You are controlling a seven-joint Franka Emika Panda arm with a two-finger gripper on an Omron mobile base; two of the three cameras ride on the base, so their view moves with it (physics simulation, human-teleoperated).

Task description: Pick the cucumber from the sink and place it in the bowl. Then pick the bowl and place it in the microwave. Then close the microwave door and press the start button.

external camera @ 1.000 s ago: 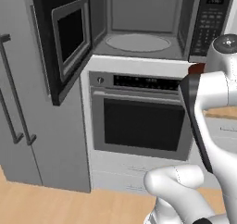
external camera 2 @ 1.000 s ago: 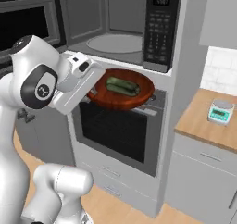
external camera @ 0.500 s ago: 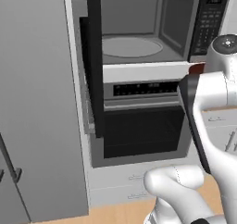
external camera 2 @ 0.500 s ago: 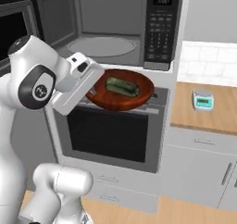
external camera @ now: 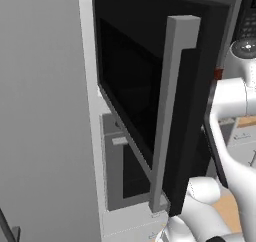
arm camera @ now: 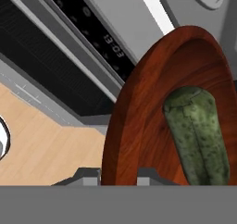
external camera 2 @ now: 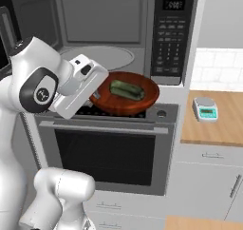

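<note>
Base driven closer; tool (external camera 2: 97,97) clamped on bowl (external camera 2: 124,100) rim, cucumber (external camera 2: 126,89) inside, just before open microwave (external camera 2: 102,39); insertion next.

Mottled dark green cucumber (external camera 2: 126,89); glossy reddish-brown bowl (external camera 2: 142,102); black microwave door (external camera: 145,86), grey handle (external camera: 167,116); light wooden countertop (external camera 2: 223,122).

Microwave door (external camera: 150,101) swung clear of the cavity; gripper (arm camera: 118,174) fingertips behind bowl (arm camera: 139,126) rim.

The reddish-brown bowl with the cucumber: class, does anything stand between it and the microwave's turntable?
Nothing visible does. The glossy reddish-brown bowl, carrying the dark green cucumber, sits just before the open light grey microwave cavity; the round turntable behind it lies bare, and the black door is swung aside.
</note>
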